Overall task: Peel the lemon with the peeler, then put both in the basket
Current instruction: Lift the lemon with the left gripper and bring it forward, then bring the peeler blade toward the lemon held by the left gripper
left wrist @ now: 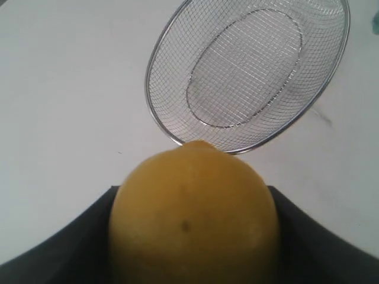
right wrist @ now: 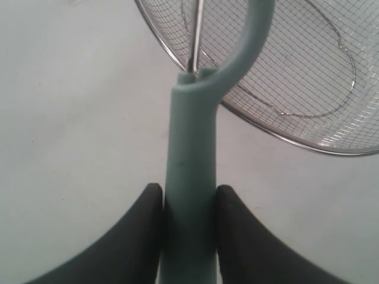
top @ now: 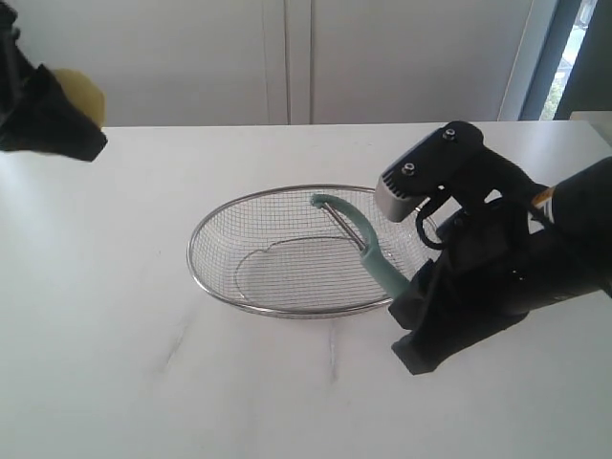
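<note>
While the right claw [right wrist: 189, 192] stands at the near right edge of the basket [top: 196, 273], its two dark fingers [right wrist: 142, 236] are closed narrowly on the thick lower handle of the pale teal peeler [top: 368, 244], one finger pressed to each side. From that grip the handle runs straight out ahead of the claw, crosses above the basket's metal rim, and ends in the curved hooked head with its thin metal blade over the wire mesh. The peeler's long axis therefore points from the claw into the basket, slanting away and to the left in the room view. Whether the head touches the mesh I cannot tell.

Well apart, high at the far left of the white table [top: 143, 382], the left claw [left wrist: 192, 201] is closed around the lemon [top: 84, 94], a dark finger on either side of the yellow fruit. The lemon is held up in the air, not resting on anything. The skin facing the wrist camera looks smooth and whole; its other sides are hidden. From this claw the basket lies ahead and below, with bare table between.

The basket holds nothing yet apart from the peeler head hanging over it. The right arm is much the nearer, and I judge it must keep hold of the peeler for now, while the left arm brings the lemon across to be peeled.
</note>
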Robot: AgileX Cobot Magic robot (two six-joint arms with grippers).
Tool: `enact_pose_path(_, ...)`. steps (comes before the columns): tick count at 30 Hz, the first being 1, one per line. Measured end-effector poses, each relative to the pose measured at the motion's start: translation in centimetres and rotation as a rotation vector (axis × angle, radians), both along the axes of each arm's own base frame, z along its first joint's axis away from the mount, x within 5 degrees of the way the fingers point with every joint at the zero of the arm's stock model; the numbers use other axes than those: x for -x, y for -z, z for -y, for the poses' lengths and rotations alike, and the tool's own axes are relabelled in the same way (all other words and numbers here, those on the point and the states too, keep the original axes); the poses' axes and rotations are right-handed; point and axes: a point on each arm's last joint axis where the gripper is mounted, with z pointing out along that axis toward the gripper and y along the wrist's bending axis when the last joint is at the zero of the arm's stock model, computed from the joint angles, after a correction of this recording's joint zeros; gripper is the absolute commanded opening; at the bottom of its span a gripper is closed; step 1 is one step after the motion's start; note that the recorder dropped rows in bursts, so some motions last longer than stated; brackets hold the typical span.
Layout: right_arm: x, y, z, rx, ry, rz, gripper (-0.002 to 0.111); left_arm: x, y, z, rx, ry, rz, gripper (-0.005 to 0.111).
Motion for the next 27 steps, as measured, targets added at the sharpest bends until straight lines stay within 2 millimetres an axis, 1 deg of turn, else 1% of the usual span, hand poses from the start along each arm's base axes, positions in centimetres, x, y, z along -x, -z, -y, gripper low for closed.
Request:
enact_pose_path(1,0.0,0.0,-0.1,-0.011,0.010,-0.006,0.000,0.8,0.3,-0.3,0.009,-0.005,0.012,0.000)
enact_pose_path(2,0.1,-0.1,-0.2,-0.038,0.029,-0.022,0.000,2.7,1.4,-0.7,0.043,-0.012,0.036,0.000)
enact_pose_path(3,0.0,-0.1,-0.3,-0.055,0.039,-0.025,0.000,3.4,2.1,-0.9,0.050,-0.008,0.034,0.000)
enact_pose_path(4,-0.1,-0.3,-0.4,-0.080,0.051,-0.017,0.000,5.0,3.5,-1.2,0.076,-0.001,0.048,0.000)
enact_pose_path(5,-0.2,-0.4,-0.5,-0.094,0.059,-0.008,0.000,5.6,3.9,-1.4,0.089,0.000,0.055,0.000)
enact_pose_path(6,-0.5,-0.5,-0.6,-0.113,0.070,0.019,0.000,6.7,5.4,-1.6,0.114,-0.005,0.048,0.000)
enact_pose_path(8,-0.7,-0.7,-0.7,-0.134,0.082,0.051,0.000,7.3,6.7,-1.7,0.139,-0.018,0.040,0.000)
enact_pose_path(9,-0.9,-0.8,-0.7,-0.144,0.087,0.069,0.000,7.6,7.3,-1.7,0.147,-0.028,0.036,0.000)
enact_pose_path(10,-1.1,-1.0,-0.8,-0.157,0.095,0.093,0.000,7.7,8.5,-1.8,0.158,-0.050,0.031,0.000)
enact_pose_path(12,-1.3,-1.2,-0.8,-0.173,0.103,0.122,0.000,7.5,9.3,-1.8,0.208,-0.096,0.044,0.000)
enact_pose_path(14,-1.5,-0.9,-0.9,-0.169,0.105,0.117,0.000,7.1,9.4,-1.5,0.307,-0.152,0.061,0.000)
enact_pose_path(15,-1.6,-0.8,-1.0,-0.166,0.105,0.113,0.000,7.0,9.3,-1.5,0.326,-0.156,0.071,0.000)
enact_pose_path(18,-1.9,0.1,-1.2,-0.139,0.103,0.074,0.000,7.0,9.3,-0.7,0.324,-0.084,0.112,0.000)
enact_pose_path(24,-2.6,1.6,-1.9,-0.131,0.120,-0.001,0.000,6.3,10.4,1.4,0.248,0.086,0.160,0.000)
enact_pose_path(27,-2.4,2.0,-2.2,-0.138,0.123,-0.048,0.000,5.8,10.9,2.0,0.220,0.109,0.184,0.000)
